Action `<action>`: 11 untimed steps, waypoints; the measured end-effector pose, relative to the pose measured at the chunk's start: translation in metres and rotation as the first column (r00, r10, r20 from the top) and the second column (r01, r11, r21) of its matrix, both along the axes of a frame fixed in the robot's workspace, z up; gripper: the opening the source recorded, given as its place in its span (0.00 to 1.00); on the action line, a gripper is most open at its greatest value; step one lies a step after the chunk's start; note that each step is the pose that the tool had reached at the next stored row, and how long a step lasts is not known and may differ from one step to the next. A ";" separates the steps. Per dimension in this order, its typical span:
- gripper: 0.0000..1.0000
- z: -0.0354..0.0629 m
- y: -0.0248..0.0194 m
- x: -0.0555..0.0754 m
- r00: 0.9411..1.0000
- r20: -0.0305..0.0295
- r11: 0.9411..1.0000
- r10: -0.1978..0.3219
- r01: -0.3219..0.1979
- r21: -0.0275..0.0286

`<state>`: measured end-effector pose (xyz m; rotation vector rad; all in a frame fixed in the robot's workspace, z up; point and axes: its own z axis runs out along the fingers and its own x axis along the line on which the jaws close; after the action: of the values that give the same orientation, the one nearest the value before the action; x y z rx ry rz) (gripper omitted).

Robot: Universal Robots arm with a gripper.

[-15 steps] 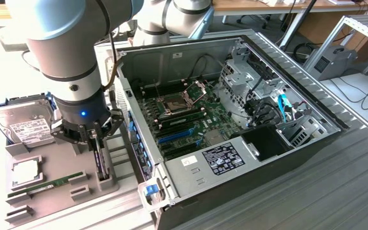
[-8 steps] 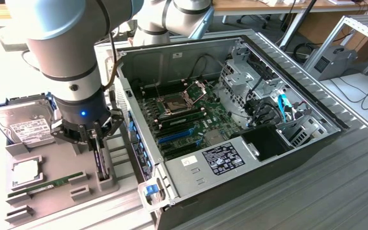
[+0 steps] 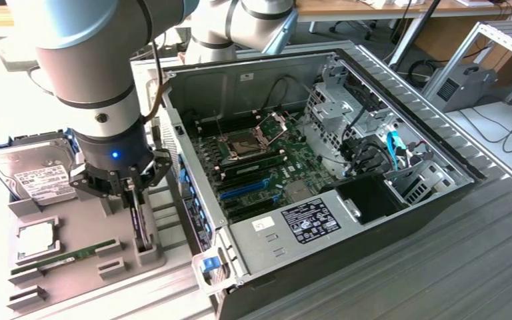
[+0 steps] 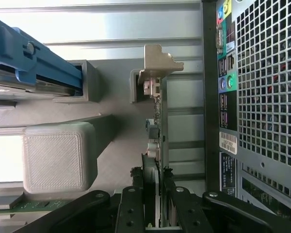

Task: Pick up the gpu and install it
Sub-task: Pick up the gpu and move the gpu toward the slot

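End effector pinches the gpu edge-on in its gray holder, just beside the case wall.

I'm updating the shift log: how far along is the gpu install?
Done: the claw is closed on the gpu, fingers on both faces. In hand: the card stands on edge in its slot on the gray holder tray, not yet lifted. Left: the lift and the install; the blue slots in the open case are bare.
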<state>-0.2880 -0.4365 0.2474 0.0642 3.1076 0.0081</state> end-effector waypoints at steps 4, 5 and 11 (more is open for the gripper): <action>0.26 0.0026 0.0000 0.000 1.000 0.000 1.000 0.000 0.000 0.000; 0.26 0.0032 0.0000 0.000 1.000 0.000 1.000 0.000 0.000 0.000; 0.26 0.0081 0.0001 0.000 1.000 0.000 1.000 0.000 0.000 0.000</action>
<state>-0.2880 -0.4365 0.2554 0.0642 3.1077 0.0079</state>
